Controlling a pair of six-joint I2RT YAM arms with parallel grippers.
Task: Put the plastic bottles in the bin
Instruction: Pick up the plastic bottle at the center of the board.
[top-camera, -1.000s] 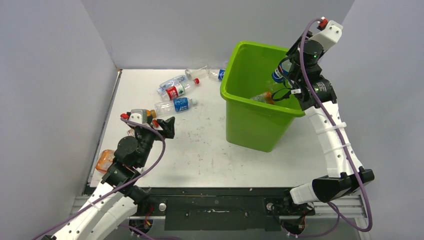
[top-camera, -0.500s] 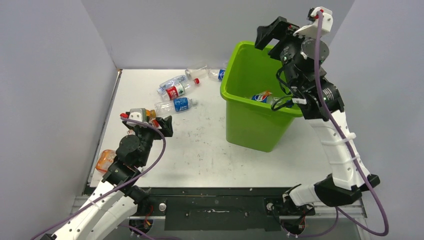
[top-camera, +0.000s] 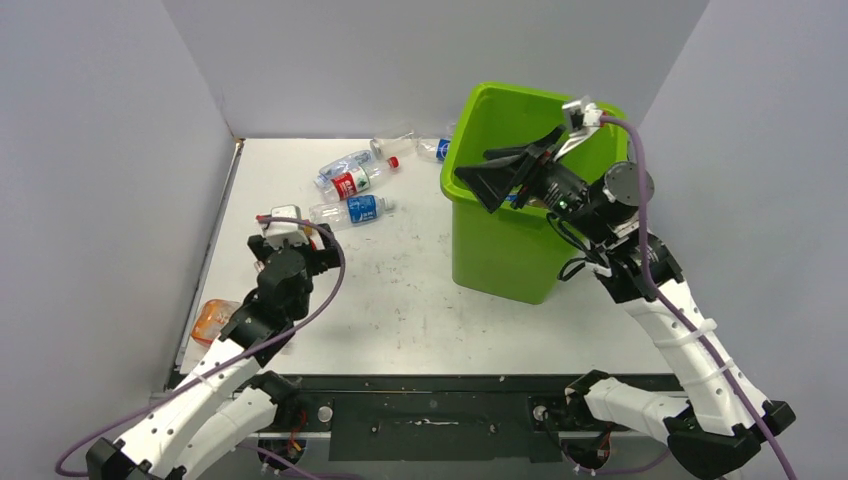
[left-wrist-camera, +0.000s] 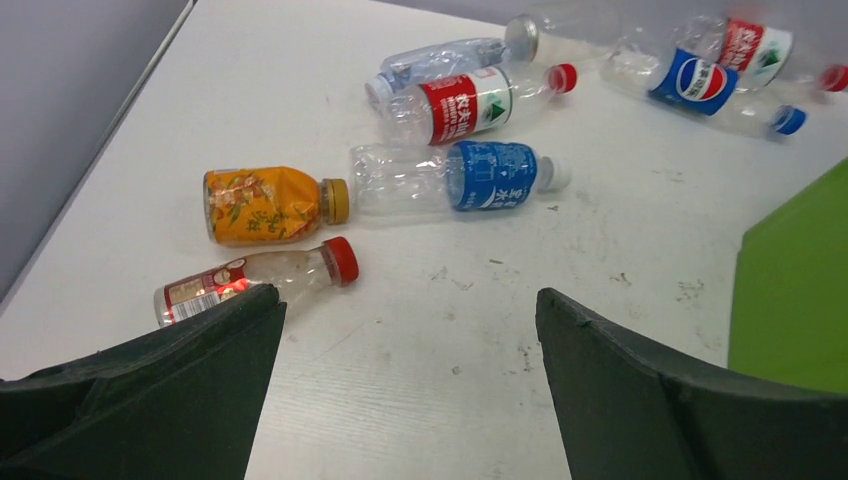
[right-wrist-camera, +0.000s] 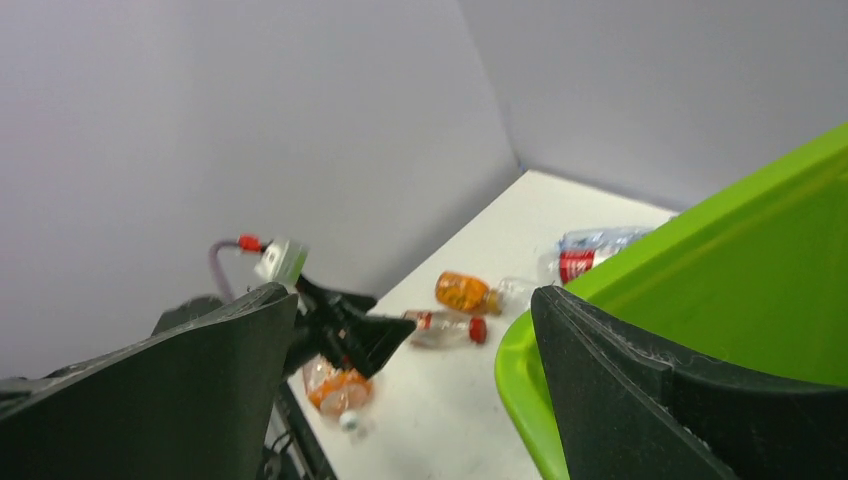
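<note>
The lime-green bin (top-camera: 500, 250) stands on the right half of the table. My right gripper (top-camera: 505, 170) hovers open and empty over its left rim, seen also in the right wrist view (right-wrist-camera: 412, 295) beside the bin wall (right-wrist-camera: 740, 280). My left gripper (left-wrist-camera: 408, 295) is open and empty, well above bare table. Just ahead of it lie a red-capped clear bottle (left-wrist-camera: 270, 275), an orange bottle (left-wrist-camera: 262, 205), a blue-labelled bottle (left-wrist-camera: 460, 178), a red-labelled bottle (left-wrist-camera: 470, 100) and a Pepsi bottle (left-wrist-camera: 700, 80). The right arm hides the bin's inside.
A crushed orange bottle (top-camera: 210, 320) lies near the table's left edge beside the left arm. Grey walls close the left, back and right sides. A clear bottle (top-camera: 395, 148) lies by the back wall. The black rail (top-camera: 430, 410) runs along the front.
The right gripper opened and let a Pepsi bottle fall into the bin, then swung down and left over the rim. The left arm sank a little, short of the near bottles.
</note>
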